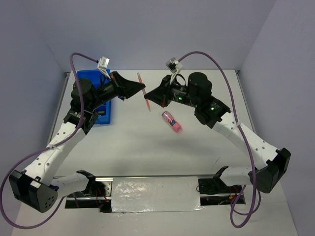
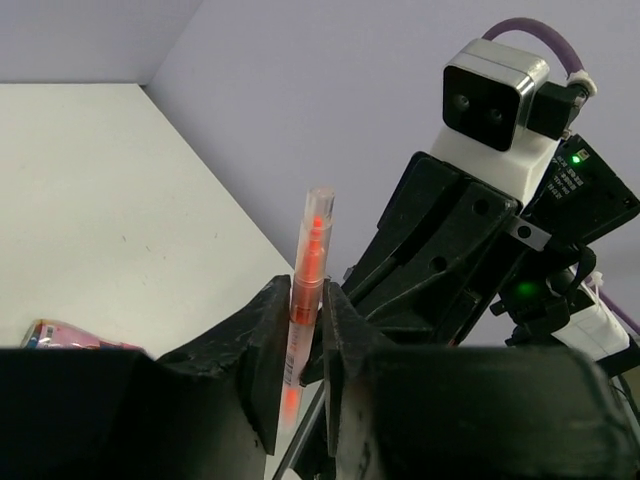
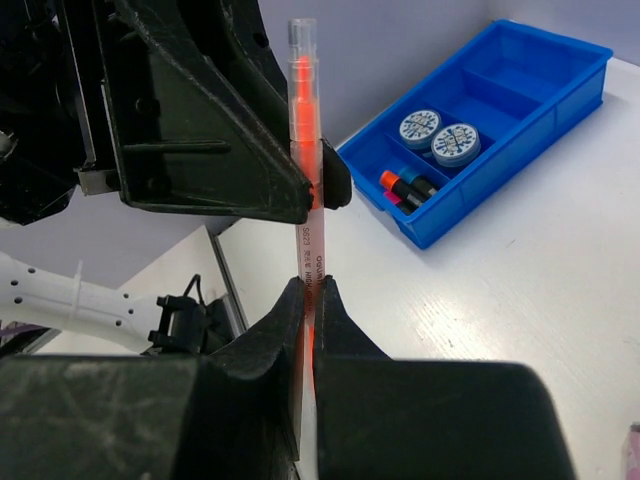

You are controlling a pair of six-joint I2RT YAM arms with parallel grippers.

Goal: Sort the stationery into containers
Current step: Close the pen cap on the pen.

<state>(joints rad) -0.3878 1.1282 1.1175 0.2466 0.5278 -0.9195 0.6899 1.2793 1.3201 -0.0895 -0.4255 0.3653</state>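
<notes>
I count one orange stick (image 1: 143, 92), one pink-capped tube (image 1: 172, 121) on the tabletop (image 1: 147, 152), and one blue tray (image 3: 545, 95). In the tray I count two round blue-white discs (image 3: 420, 127) and some stubby highlighters (image 3: 405, 187): at least two, perhaps three, too small to be sure. I have two of my own: the left end effector (image 1: 141, 88) and the right end effector (image 1: 148, 100).

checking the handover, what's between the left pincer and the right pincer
Only the orange pen: the left pincer is closing on it and the right pincer clamps it, a stretch of barrel bridging them, clearest in the right wrist view.
</notes>
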